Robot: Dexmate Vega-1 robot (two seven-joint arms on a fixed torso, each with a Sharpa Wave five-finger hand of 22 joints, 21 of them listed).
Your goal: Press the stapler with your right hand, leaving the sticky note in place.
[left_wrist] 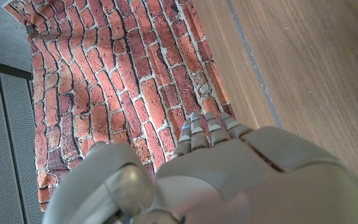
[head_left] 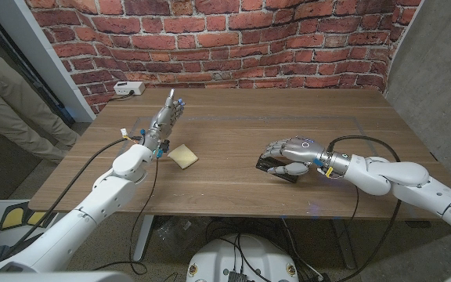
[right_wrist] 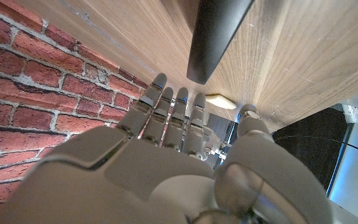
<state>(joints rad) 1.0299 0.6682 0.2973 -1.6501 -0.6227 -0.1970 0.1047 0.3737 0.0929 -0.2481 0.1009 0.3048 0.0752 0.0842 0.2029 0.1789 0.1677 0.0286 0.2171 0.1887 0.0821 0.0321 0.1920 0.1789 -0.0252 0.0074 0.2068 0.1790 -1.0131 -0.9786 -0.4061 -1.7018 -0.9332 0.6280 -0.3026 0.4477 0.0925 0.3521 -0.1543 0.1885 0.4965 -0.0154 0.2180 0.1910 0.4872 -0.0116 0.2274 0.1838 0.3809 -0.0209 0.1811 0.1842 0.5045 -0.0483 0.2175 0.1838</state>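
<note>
Right hand [head_left: 288, 154] palm-down over stapler [head_left: 276, 169]

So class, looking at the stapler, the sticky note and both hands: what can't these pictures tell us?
- Head view: the right hand covers part of the stapler, so contact or pressing cannot be judged.
- Right wrist view: the stapler is cut off by the edge.
- Head view: the sticky note is too small to show writing.
- Left wrist view: the left hand's back is hidden.
</note>
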